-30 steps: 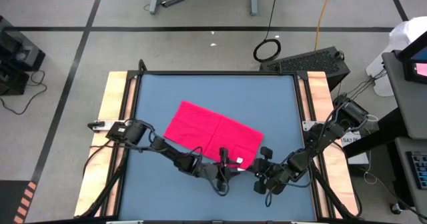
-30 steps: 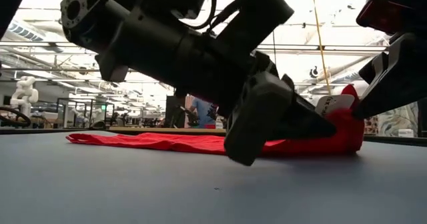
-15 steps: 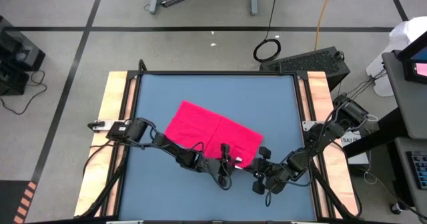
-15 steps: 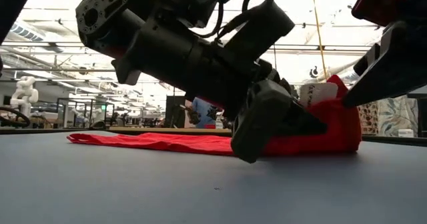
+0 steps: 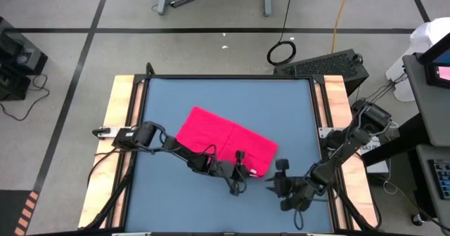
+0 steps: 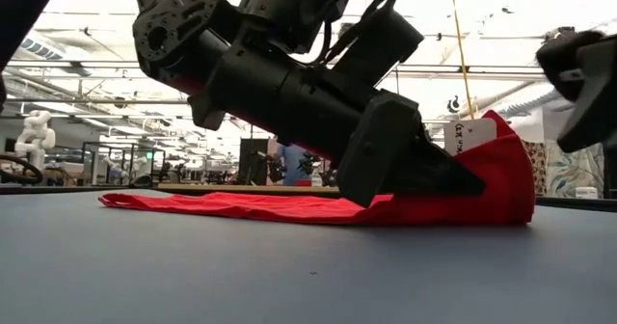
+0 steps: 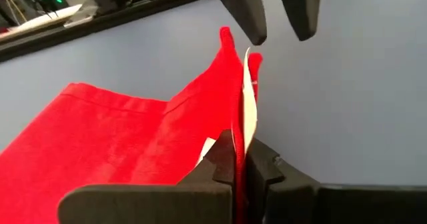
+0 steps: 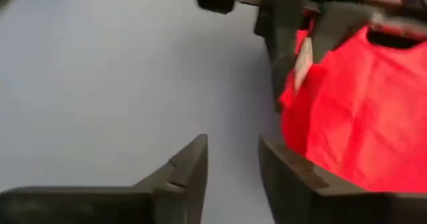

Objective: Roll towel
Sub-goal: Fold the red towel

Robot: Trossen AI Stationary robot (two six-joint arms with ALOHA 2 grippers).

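Pinching the near edge of the towel (image 5: 225,140), the left gripper (image 5: 240,173) has its fingers (image 7: 228,159) closed tight on the red cloth right beside the small white tag (image 7: 249,114). In the left wrist view the cloth runs straight up out of the closed fingers as a thin standing fold, with the tag pressed against it. The low view shows that same corner lifted into a peak off the tabletop (image 5: 295,116), tag (image 6: 469,134) upright at its top, while the rest of the towel lies flat and stretches away as a low red strip.

Just beside it, toward the near right part of the tabletop, the right gripper (image 5: 278,182) holds nothing. Its two dark fingers (image 8: 191,167) stand partly apart with bare blue surface between them, and the lifted red corner and the left gripper lie close ahead of it in its wrist view. From the left wrist view the right gripper's fingertips (image 7: 248,14) hang just above the raised corner, apart from the cloth.

From above, the towel lies spread at a slant over the middle of the tabletop, one corner toward the far left and the pinched edge toward the near right. Beyond the table is a workshop floor with cables and desks.
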